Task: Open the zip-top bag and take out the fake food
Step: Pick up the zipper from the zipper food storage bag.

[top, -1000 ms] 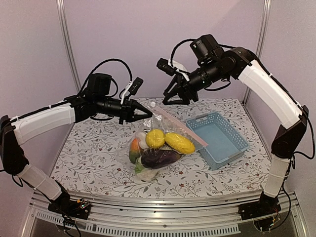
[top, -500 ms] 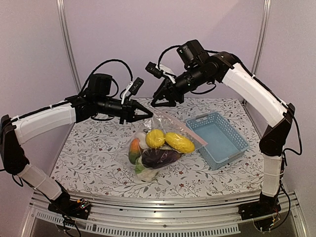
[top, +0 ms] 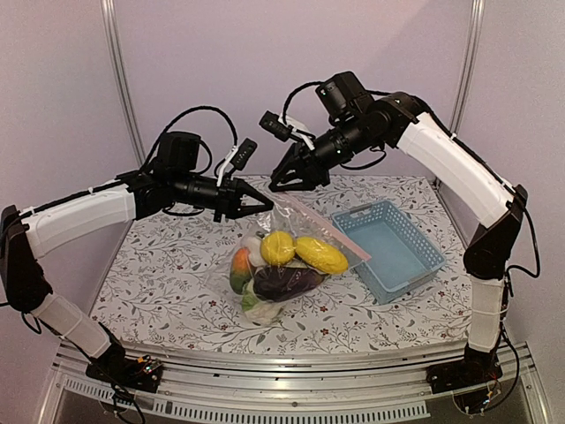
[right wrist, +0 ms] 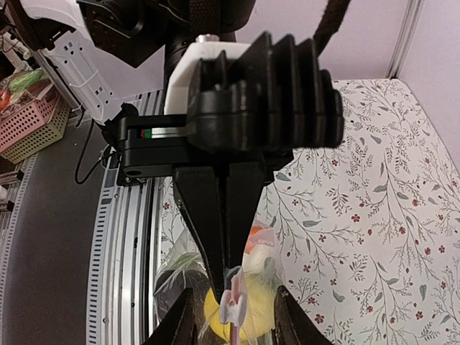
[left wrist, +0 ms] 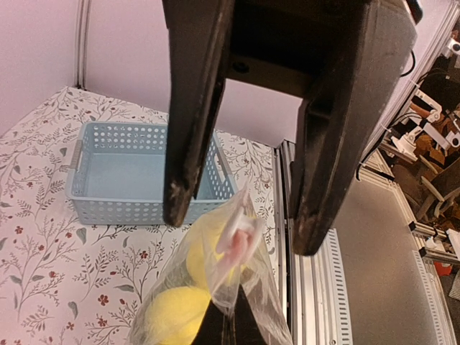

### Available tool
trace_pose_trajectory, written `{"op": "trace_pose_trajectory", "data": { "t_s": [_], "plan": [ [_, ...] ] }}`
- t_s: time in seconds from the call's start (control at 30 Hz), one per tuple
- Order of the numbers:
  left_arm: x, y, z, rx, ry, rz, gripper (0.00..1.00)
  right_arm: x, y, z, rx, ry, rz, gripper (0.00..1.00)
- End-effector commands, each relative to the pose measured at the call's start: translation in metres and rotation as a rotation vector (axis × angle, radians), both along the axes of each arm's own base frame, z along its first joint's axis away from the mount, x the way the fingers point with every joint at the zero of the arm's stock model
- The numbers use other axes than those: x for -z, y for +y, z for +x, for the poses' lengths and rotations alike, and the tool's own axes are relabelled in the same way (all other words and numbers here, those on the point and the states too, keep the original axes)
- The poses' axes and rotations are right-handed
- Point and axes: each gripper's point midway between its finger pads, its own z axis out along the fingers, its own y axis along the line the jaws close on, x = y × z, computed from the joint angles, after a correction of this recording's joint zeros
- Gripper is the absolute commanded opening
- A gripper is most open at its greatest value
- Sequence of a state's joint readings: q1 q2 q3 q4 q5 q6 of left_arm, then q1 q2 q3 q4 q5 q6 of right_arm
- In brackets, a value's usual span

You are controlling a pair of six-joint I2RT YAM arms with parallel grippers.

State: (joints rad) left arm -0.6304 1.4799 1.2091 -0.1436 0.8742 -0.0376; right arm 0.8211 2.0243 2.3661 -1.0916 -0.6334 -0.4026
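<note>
From the top camera, the clear, crinkly plastic zip-top bag (top: 302, 223) sits near the middle of the floral-patterned table (top: 159, 265). It is just left of the light-blue slotted plastic basket (top: 388, 247). The fake food (top: 278, 247) is all inside the bag: two yellow pieces, a dark purple eggplant below them, an orange-and-green piece at the left and something white behind it. The bag's pink zip strip slants down to the right toward the basket. The left gripper (top: 265, 208) reaches in from the left, its fingers together at the raised upper corner of the bag. The right gripper (top: 284, 184) hangs just above and behind that corner, with its fingers spread.

In the left wrist view, the left gripper's own dark tips meet at the bottom edge, pinched on the film of the bag. The bag's pink-edged mouth rises above them. The right gripper's two broad black fingers come down from the top, apart, one on each side of the bag's top. I cannot tell whether they touch it. Yellow pieces show through the plastic, and the basket stands behind on the left.

In the right wrist view, the right gripper's own fingers sit apart at the bottom edge. Between them, the left gripper's narrow closed tip clamps the pink strip.
</note>
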Motion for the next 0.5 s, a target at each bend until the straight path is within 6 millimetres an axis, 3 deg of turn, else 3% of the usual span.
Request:
{"op": "trace_pose_trajectory", "data": {
  "t_s": [0.0, 0.13, 0.47],
  "plan": [
    [-0.002, -0.003, 0.000, 0.006, -0.012, -0.007, 0.00, 0.000, -0.001, -0.008, -0.012, 0.001, -0.009, 0.29],
    [-0.002, -0.002, 0.000, 0.005, -0.012, -0.003, 0.00, -0.001, 0.001, -0.005, -0.006, -0.004, -0.005, 0.19],
    [-0.003, -0.001, 0.000, -0.002, -0.018, -0.003, 0.00, 0.011, 0.000, -0.003, 0.001, -0.001, -0.038, 0.20]
  ]
}}
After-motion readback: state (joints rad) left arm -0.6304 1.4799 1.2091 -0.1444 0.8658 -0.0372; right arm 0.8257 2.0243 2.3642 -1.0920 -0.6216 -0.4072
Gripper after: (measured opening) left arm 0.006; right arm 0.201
